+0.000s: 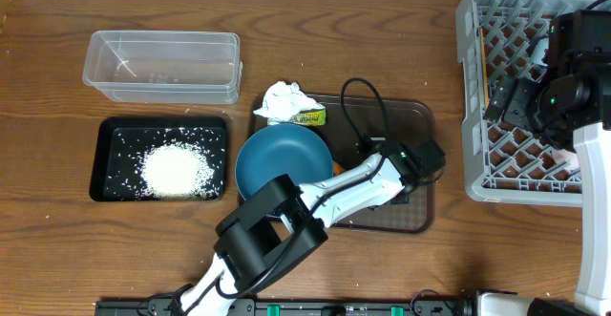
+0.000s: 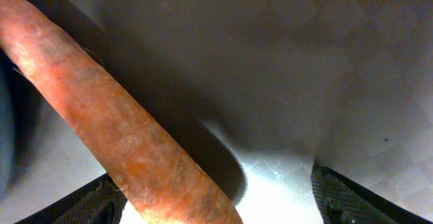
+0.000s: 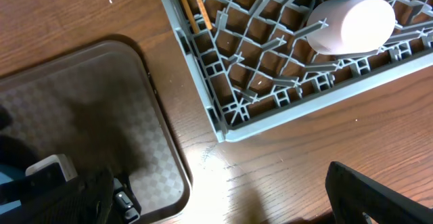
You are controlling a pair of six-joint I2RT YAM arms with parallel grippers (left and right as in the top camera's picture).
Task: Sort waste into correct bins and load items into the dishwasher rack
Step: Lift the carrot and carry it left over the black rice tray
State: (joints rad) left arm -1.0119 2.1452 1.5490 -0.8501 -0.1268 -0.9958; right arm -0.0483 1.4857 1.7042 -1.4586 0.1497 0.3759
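Carrot (image 2: 115, 122), orange and rough-skinned, slants across brown tray (image 2: 304, 61) between left gripper's (image 2: 216, 207) spread fingers | right gripper (image 3: 223, 204) spread wide, grey rack (image 3: 223, 116) just ahead holding white cup (image 3: 352, 24) and chopsticks (image 3: 193, 7)

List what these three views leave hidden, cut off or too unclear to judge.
Carrot: in the left wrist view, both ends are cut off by the frame; overhead, the left arm covers nearly all of it.
Chopsticks: in the right wrist view, cut off by the top edge.
Rack: overhead, the right arm hides its middle.
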